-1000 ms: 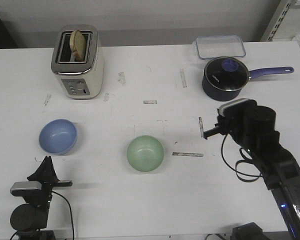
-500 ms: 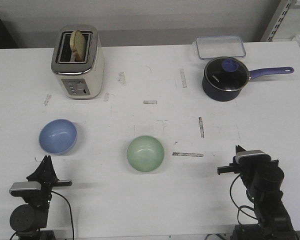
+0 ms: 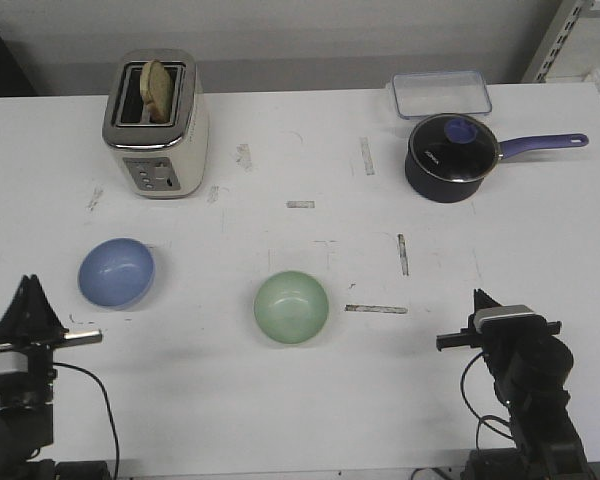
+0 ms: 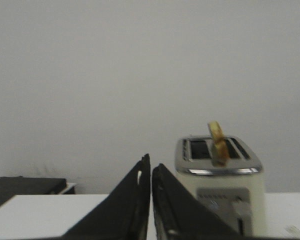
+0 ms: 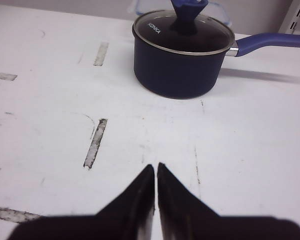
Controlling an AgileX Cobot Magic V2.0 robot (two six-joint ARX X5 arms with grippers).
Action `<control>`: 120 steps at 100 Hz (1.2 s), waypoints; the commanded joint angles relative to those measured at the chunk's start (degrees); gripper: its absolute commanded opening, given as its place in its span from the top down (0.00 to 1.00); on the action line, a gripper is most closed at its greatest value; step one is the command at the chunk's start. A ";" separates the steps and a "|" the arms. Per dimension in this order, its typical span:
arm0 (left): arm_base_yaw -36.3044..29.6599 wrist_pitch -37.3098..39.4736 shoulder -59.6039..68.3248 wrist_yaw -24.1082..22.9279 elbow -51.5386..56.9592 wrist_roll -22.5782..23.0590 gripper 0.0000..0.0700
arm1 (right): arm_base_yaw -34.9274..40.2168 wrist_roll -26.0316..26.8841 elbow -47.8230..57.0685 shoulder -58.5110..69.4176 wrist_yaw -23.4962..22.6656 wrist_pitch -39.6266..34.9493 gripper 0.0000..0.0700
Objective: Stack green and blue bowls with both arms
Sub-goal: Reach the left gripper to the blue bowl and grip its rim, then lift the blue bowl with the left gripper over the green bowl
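Now at the desk's near edge: left gripper (image 3: 28,292) shifted out toward the near-left corner within the last half second, right gripper (image 3: 477,300) drawn back from near the dark navy lidded saucepan (image 3: 450,156) to the near-right corner. Both pincers pressed together, holding nothing. Pale mint green round matte bowl (image 3: 291,307) sitting mid-desk toward the near edge, light periwinkle blue round matte bowl (image 3: 116,272) apart at the left. Probably stacking not yet begun; neither bowl touched.
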 commanded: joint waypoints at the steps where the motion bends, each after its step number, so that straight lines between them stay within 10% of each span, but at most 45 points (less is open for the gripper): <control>1: 0.92 0.55 6.40 -2.86 7.34 2.91 1.00 | 0.07 -0.04 0.20 0.15 0.02 0.52 1.00; 20: 7.78 -13.07 23.71 -2.69 25.83 2.43 1.00 | 0.09 -0.02 0.20 1.66 0.00 0.68 1.00; 42: 17.59 -35.39 41.75 20.37 40.19 -2.43 0.97 | 0.09 -0.02 0.20 2.75 -0.02 1.18 1.00; 70: 18.95 -47.23 57.59 23.08 41.09 -3.58 0.23 | 0.09 -0.02 0.20 2.73 -0.02 1.55 1.00; 120: 18.82 -52.26 75.76 23.06 41.09 -3.98 0.35 | 0.07 -0.02 0.20 2.73 -0.02 1.57 1.00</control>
